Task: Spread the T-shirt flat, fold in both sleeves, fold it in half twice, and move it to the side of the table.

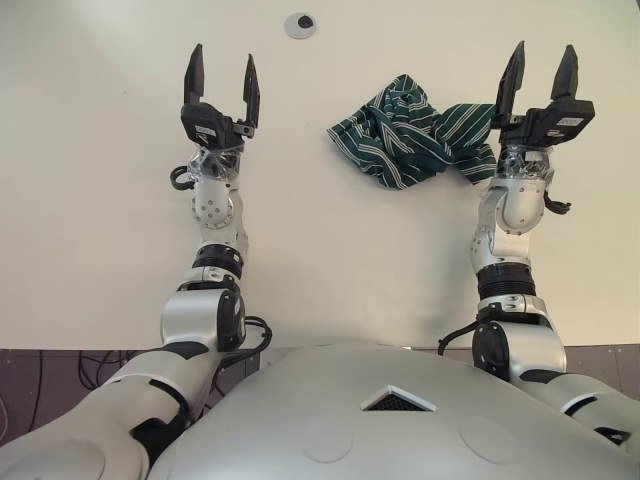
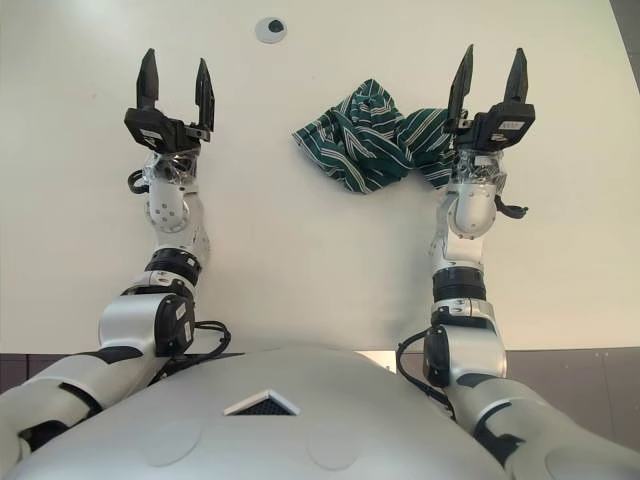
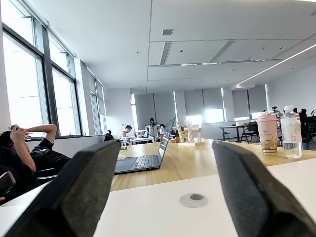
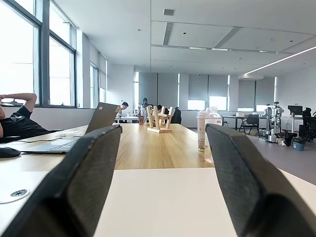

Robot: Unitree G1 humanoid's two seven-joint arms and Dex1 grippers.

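A dark green T-shirt [image 1: 410, 140] with white stripes lies crumpled in a heap on the white table [image 1: 320, 270], right of centre toward the far side. My right gripper [image 1: 538, 72] stands open just right of the heap, fingers pointing away over the table, its wrist beside the cloth's right edge. My left gripper [image 1: 221, 77] is open too, well to the left of the shirt with bare table between. Nothing is held between either pair of fingers [image 3: 79, 192], [image 4: 74, 182].
A small round grey cable port [image 1: 300, 25] sits in the table near its far edge, between the two grippers. Beyond the table the wrist views show another desk with a laptop [image 3: 148, 158], bottles [image 3: 291, 133] and a wooden stand [image 4: 159, 121].
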